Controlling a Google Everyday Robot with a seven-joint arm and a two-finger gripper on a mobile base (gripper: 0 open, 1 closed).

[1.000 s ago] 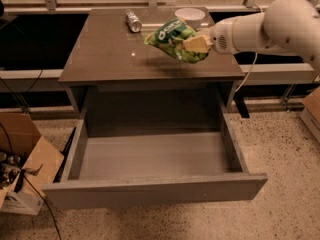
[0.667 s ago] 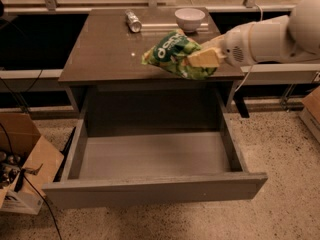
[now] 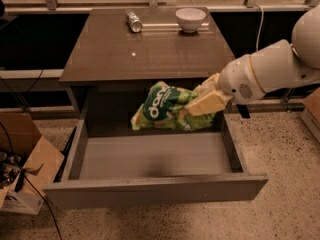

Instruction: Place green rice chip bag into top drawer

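Observation:
The green rice chip bag is bright green with white lettering on a dark oval. My gripper is shut on its right end and holds it in the air over the back right part of the open top drawer. The bag hangs a little above the level of the cabinet top and above the drawer floor. The drawer is pulled fully out and its grey floor is bare. My white arm reaches in from the right.
On the cabinet top a small silver can lies at the back and a white bowl stands at the back right. A cardboard box with cables sits on the floor at the left.
My gripper has carried the bag off the cabinet top, forward and down, until it hangs over the open drawer. The bowl still shows.

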